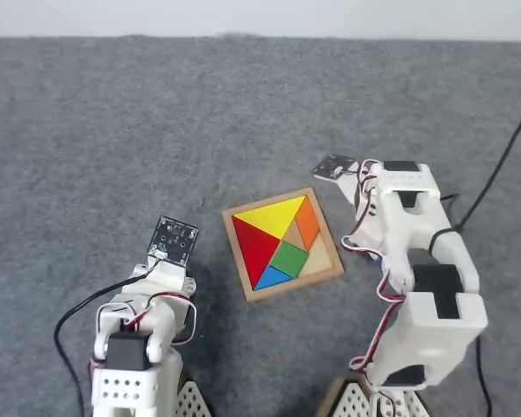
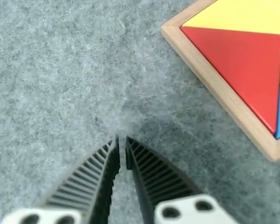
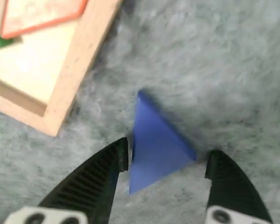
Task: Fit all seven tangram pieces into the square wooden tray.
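— Where is the right gripper (image 3: pixel 170 156)?

— Low over the grey felt (image 1: pixel 113 130), just outside the wooden tray (image 1: pixel 295 283). Its fingers are spread wide, and the dark blue triangle (image 3: pixel 156 144) lies flat on the felt between them. One fingertip (image 3: pixel 120 154) sits right by one of the triangle's edges, though I can't tell whether it touches. The other stands just off a corner of the piece.

— How close is the tray to that gripper?

— Near. Its wooden rim runs just ahead of the fingertips and off to one side, a little apart from the triangle's far point. Inside that rim a patch of the tray's floor (image 1: pixel 319 259) is bare.

— What is in the tray?

— A yellow triangle (image 1: pixel 273 217), a red triangle (image 1: pixel 253 248), an orange piece (image 1: pixel 306 224), a green piece (image 1: pixel 289 259) and a light blue triangle (image 1: pixel 272 278), all lying flat and packed against each other.

— And the left gripper (image 2: pixel 122 142)?

— Its fingers are pressed together with barely a sliver between the tips, holding nothing, and pointed down at the felt. The tray's corner lies ahead of it and off to the side, apart from the tips, with the red triangle nearest.
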Available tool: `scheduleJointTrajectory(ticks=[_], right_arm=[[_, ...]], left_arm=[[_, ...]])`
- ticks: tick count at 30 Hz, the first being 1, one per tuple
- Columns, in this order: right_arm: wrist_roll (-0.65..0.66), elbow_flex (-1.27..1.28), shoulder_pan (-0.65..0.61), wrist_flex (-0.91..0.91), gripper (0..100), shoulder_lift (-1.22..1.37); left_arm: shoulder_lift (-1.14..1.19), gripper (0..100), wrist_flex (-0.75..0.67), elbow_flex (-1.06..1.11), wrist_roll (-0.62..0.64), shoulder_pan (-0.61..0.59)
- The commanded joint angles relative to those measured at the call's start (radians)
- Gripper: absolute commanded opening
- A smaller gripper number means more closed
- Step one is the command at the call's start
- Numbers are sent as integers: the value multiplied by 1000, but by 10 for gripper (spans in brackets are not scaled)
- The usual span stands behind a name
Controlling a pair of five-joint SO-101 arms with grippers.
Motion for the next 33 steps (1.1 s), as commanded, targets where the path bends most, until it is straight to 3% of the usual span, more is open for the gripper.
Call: scheduleJointTrajectory(ticks=[1,10,23,33], right_arm=[[14,-44,-41,-42,164,15],[-51,-51,-22,-4,122,5],[-374,-117,-87,174,122,-305],[-807,-95,-306,183,122,-300]], left_arm=[[-17,22,3,-10,-8,-6],[-17,22,3,-10,-8,-6],[-17,22,3,-10,-8,-6],[-17,22,3,-10,-8,-6]])
